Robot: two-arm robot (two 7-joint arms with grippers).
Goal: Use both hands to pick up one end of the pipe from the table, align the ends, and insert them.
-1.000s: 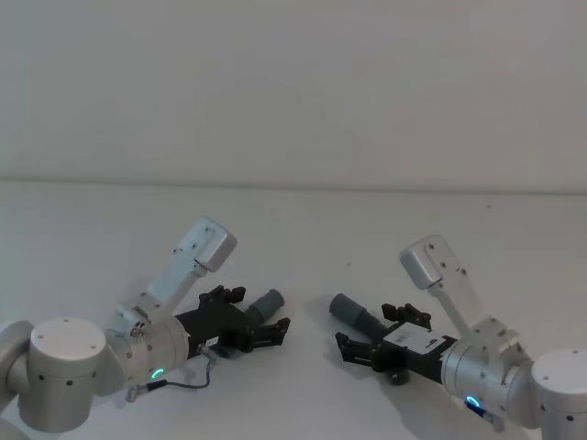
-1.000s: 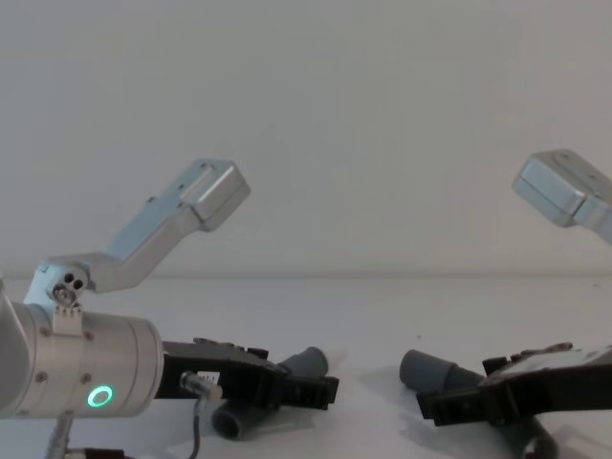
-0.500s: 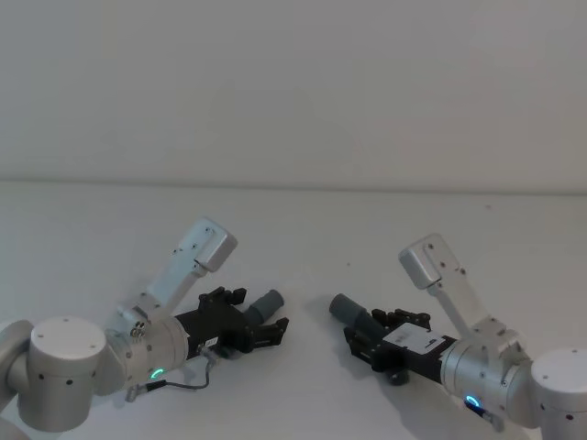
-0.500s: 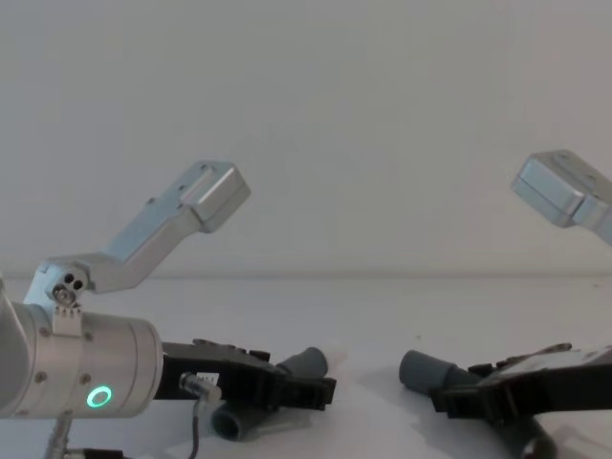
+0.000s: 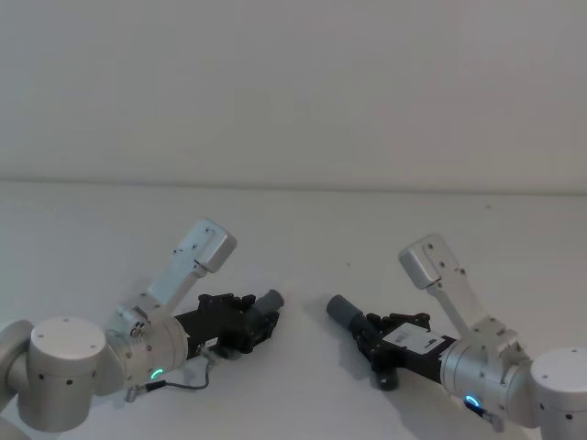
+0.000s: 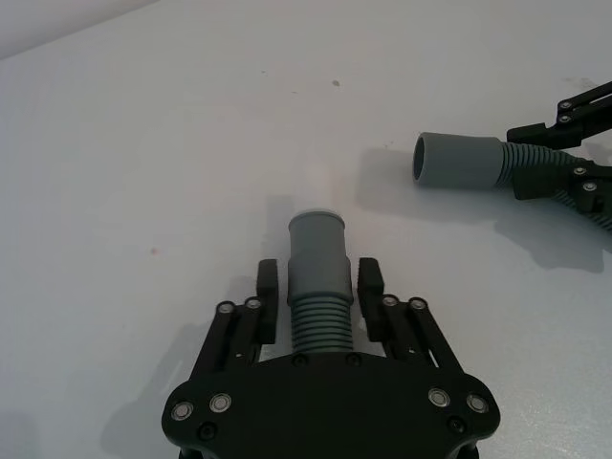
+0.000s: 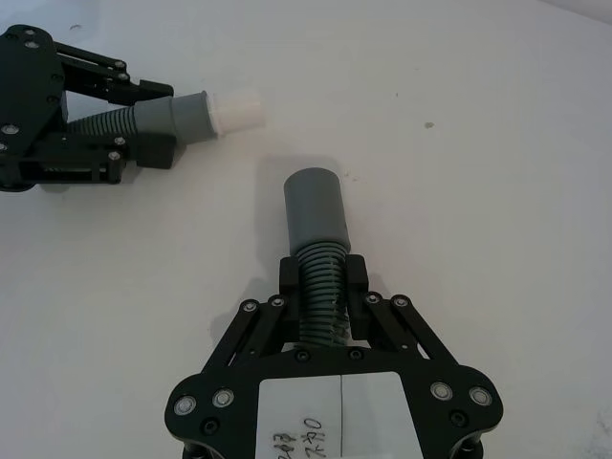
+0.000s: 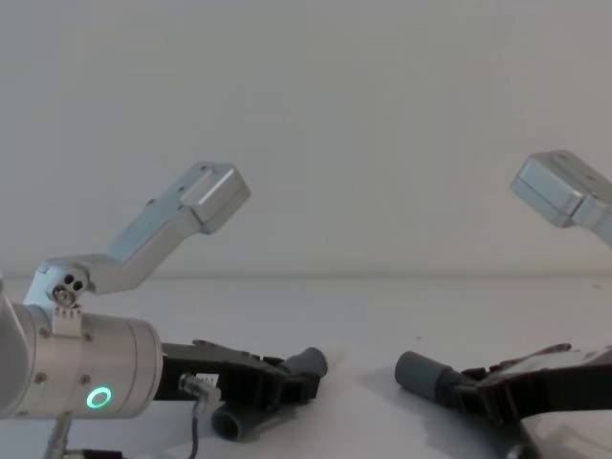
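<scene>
Left gripper [image 6: 318, 282] is closing on the narrow-cuffed hose piece [image 6: 316, 251], my right gripper [image 7: 323, 273] grips the wide-cuffed hose piece [image 7: 316, 207]; both low over the table [image 5: 312, 394], cuffs apart.

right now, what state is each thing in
left gripper: closing on the narrow hose piece
right gripper: shut on the wide hose piece
narrow hose piece: between the left fingers, not yet held, end free
wide hose piece: held by its ribs, end free, not joined
</scene>
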